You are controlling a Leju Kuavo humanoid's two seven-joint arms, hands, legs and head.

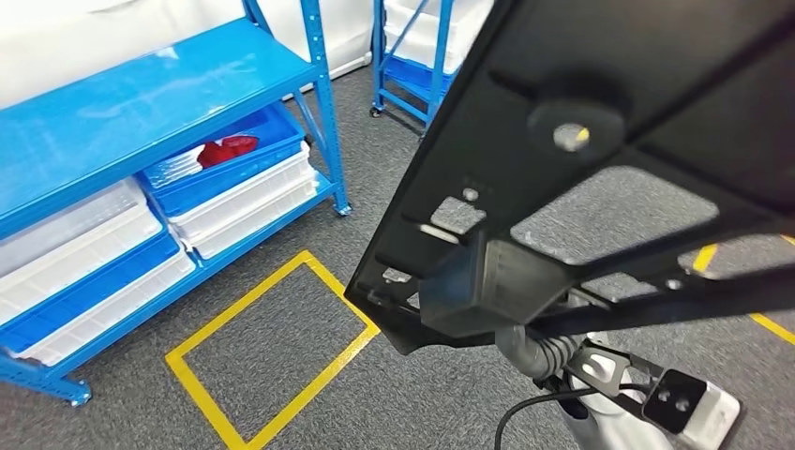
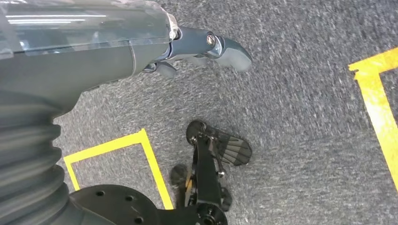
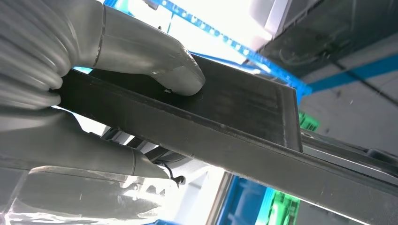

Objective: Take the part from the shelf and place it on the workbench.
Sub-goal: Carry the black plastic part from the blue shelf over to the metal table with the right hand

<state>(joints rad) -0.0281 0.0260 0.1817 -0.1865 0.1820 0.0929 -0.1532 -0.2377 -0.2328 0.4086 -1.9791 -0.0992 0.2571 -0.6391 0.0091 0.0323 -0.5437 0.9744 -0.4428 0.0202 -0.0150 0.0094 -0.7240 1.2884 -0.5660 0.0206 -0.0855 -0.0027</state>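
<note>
We hold the flat black plastic frame part (image 1: 600, 169), already off the blue metal shelf (image 1: 141, 103) at upper left, clamped in our right hand (image 3: 117, 93) with its long axis rising toward upper right, while our left hand (image 2: 206, 49) hangs empty, fingers loosely curled.

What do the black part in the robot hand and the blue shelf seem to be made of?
The black part, held by the right robot hand, looks like matte moulded plastic or coated metal: dull, with cut-out openings. The blue shelf looks like glossy painted metal, reflecting the lights.
</note>
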